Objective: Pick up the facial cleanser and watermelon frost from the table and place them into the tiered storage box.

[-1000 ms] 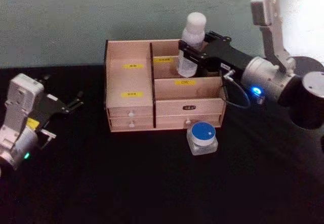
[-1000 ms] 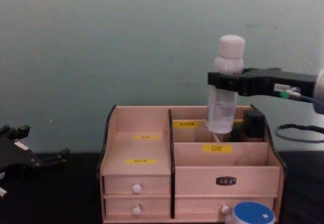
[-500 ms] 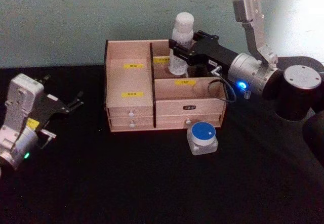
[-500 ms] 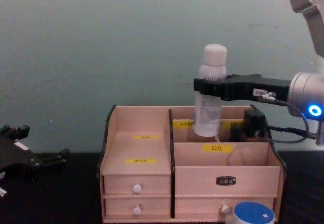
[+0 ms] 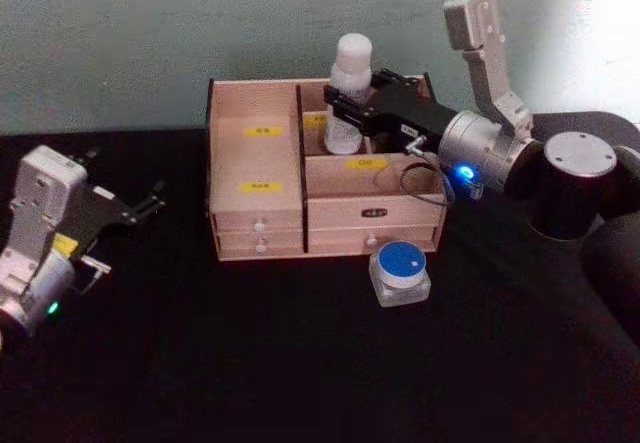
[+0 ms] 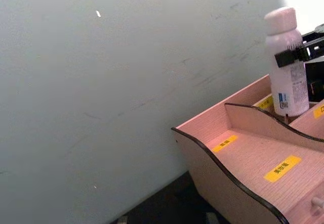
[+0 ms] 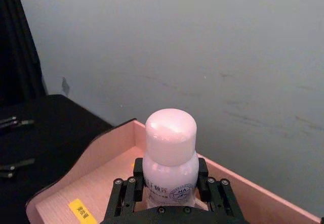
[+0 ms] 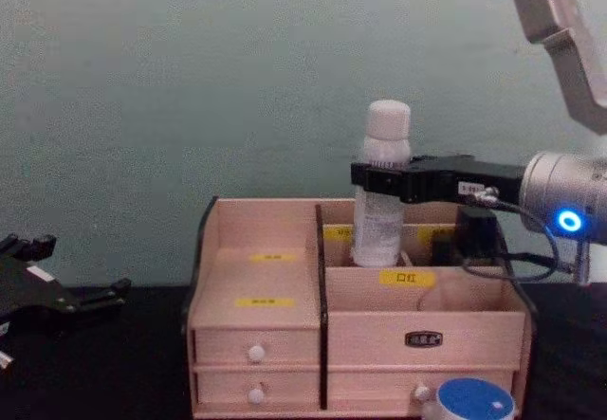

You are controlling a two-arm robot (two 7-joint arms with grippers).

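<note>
Facial cleanser (image 5: 351,61), likely light, rigid, slick, clamped below shoulder by right gripper (image 5: 343,113) at 12 o'clock of tiered storage box (image 5: 255,168); left gripper (image 5: 125,228) spread, idle at 9 o'clock.

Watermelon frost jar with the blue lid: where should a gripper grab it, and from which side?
Probably from straight above, fingers closing left and right on the clear body of the watermelon frost, just under its flat lid. It stands upright and squat on the table, with the tiered storage box close behind.
</note>
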